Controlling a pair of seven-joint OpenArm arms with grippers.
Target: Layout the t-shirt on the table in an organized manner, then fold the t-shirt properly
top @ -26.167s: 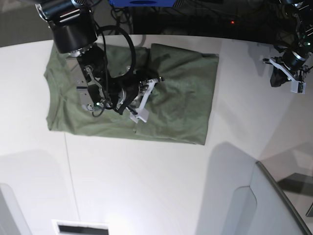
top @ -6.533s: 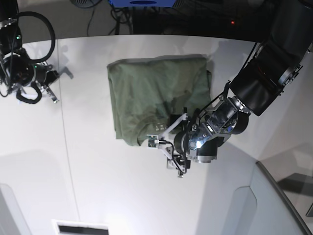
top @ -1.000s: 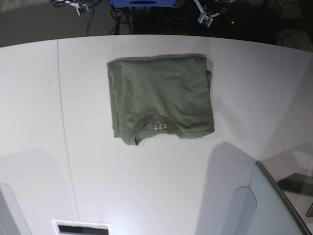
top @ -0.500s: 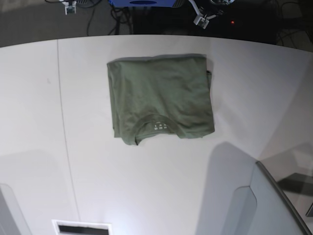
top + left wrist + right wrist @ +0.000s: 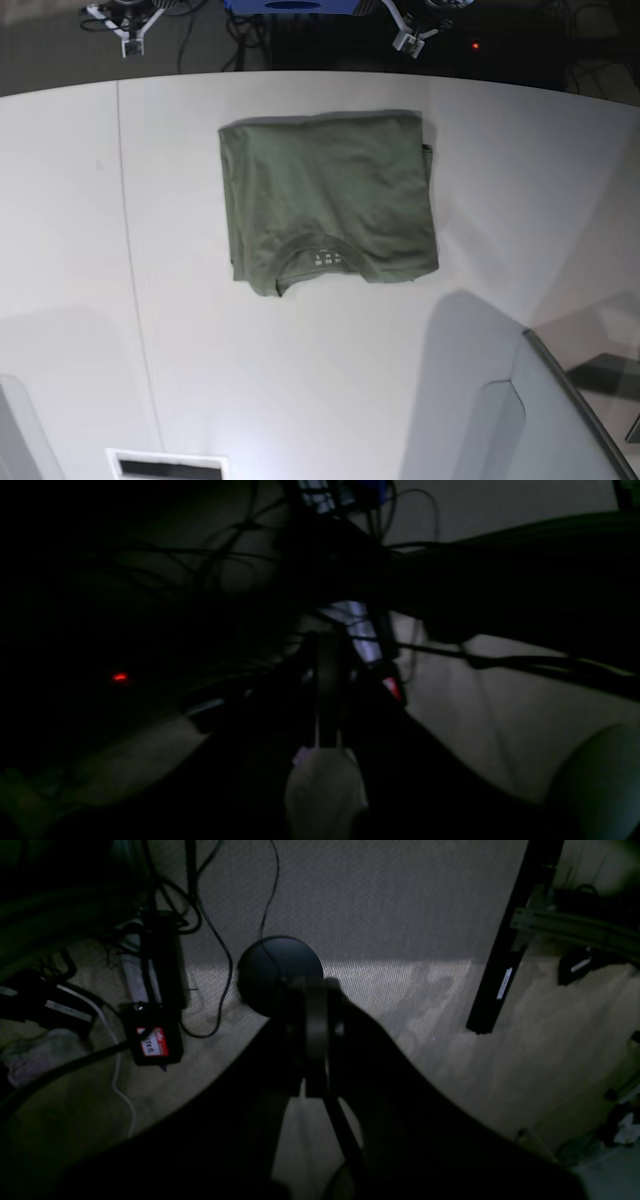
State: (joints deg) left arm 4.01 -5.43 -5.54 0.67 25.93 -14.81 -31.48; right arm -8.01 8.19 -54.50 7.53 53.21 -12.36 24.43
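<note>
T-shirt (image 5: pixel 328 202), olive green, lying folded into a compact, roughly rectangular packet on the table (image 5: pixel 520 180). Its round ribbed collar (image 5: pixel 322 250) sits at the packet's near edge, with small white print visible inside the neck; a little cloth protrudes past the packet's edge at one far corner. The packet lies nearer the table's curved far edge than its near edge, and to one side of it a thin dark seam line (image 5: pixel 128 240) runs across the tabletop from far to near. A grey angled panel (image 5: pixel 540 420) with a dark edge stands at the near corner, well apart from the t-shirt.

Both arms are drawn back beyond the far edge, clear of the cloth. The right gripper (image 5: pixel 128 40) shows only as a white tip above the dark floor, well off to the seam-line side of the t-shirt; the left gripper (image 5: pixel 405 40) shows likewise beyond the packet's opposite far corner. In each wrist view the jaws meet along a single central line, closed with nothing between them, over cables (image 5: pixel 220 940) and carpet.
</note>
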